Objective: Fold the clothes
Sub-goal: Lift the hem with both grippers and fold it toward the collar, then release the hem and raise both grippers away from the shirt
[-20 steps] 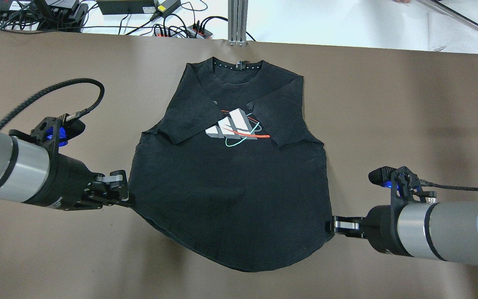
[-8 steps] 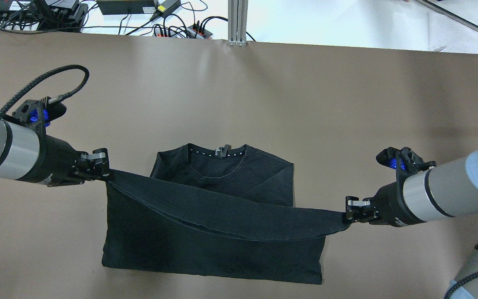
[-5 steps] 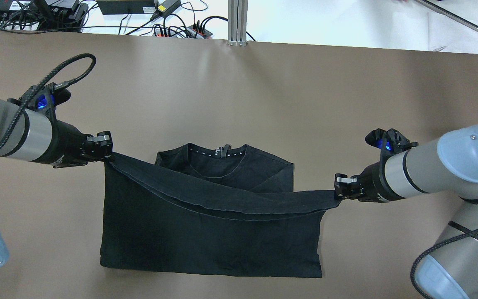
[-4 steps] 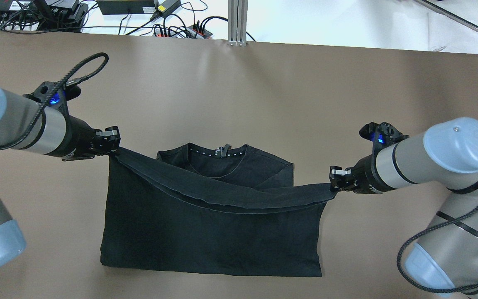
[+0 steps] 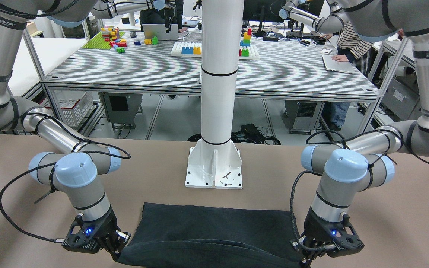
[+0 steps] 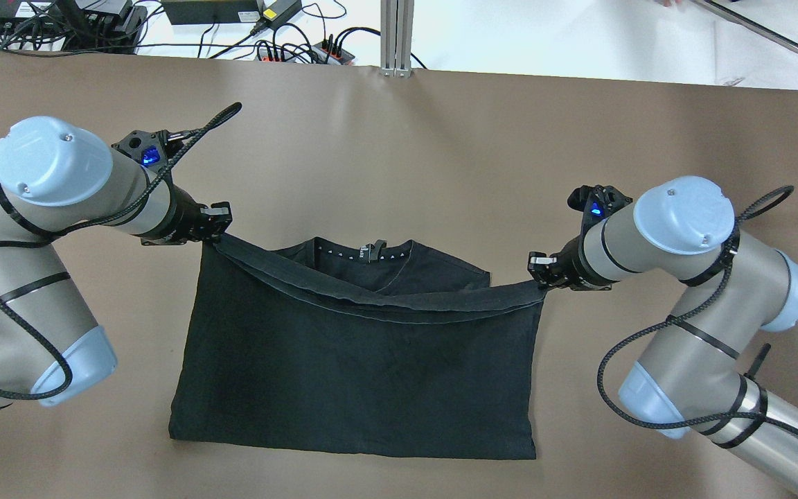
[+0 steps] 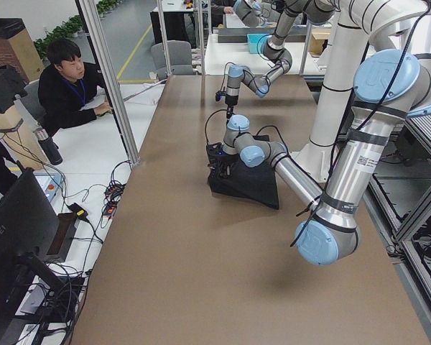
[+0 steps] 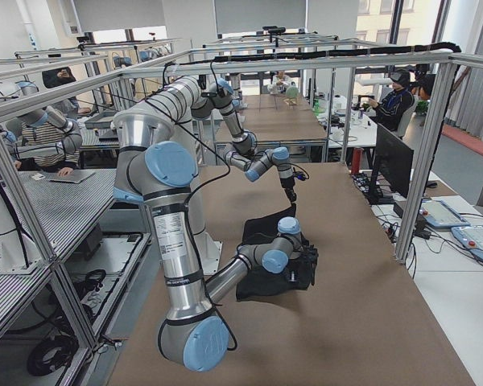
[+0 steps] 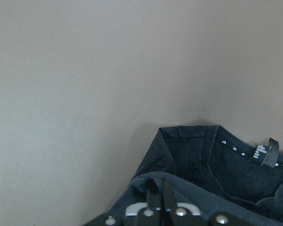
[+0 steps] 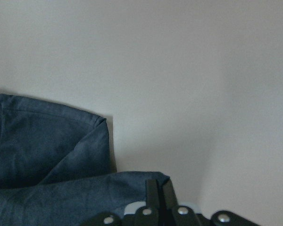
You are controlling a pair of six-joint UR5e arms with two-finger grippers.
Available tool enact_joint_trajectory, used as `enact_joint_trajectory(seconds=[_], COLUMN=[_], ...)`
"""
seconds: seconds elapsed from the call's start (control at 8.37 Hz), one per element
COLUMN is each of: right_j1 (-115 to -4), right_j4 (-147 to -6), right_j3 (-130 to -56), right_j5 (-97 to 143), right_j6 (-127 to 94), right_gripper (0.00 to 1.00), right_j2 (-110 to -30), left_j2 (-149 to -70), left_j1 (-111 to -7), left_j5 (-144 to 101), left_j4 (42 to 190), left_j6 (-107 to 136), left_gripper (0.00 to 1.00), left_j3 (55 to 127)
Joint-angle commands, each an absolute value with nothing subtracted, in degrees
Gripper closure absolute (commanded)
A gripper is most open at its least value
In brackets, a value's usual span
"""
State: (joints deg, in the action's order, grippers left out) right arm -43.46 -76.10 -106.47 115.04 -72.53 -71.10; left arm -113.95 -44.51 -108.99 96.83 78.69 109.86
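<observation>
The clothes (image 6: pixel 357 388), a single black garment, are shown on the brown table (image 6: pixel 399 152) in front of the robot's base, midway between the two arms. The lower half is doubled over the upper half. The hem (image 6: pixel 385 308) is held raised and slightly slack, just short of the uncovered collar (image 6: pixel 364 251). One hem corner is pinched in the left gripper (image 6: pixel 222 232) and the other in the right gripper (image 6: pixel 536 274). In both wrist views the fingers are seen pressed together on fabric. The hem-to-collar fold is judged nearly complete. The hem is not yet laid flat and released, and a further fold may be needed. Counted: one garment, one collar tag (image 9: pixel 262 153), one table, two arms, two grippers.
</observation>
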Motion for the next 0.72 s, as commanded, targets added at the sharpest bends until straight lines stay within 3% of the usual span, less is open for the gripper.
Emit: enact_joint_trajectory(seconds=[0.0,0.36,0.6], right_j1=[-43.4,-45.9,-45.7], right_j4=[-75.9,-76.6,-76.2], right_j3=[-103.0,-104.7,-104.9], right_j5=[113.1,115.3,115.0], right_j6=[-70.1,-64.4,-64.4], right_gripper=[0.06,0.06,0.06], right_j2=[-68.0,-68.0,-68.1], left_j2=[-113.2,-112.0,-104.3], left_j1=[-44.6,-48.9,-48.2], left_j5=[-108.1,-117.5,-118.6], left_j4=[101.9,102.3,110.8], left_j6=[71.9,64.2,63.5], left_gripper=[0.06,0.05,0.05], left_j3=[105.6,107.1,109.0])
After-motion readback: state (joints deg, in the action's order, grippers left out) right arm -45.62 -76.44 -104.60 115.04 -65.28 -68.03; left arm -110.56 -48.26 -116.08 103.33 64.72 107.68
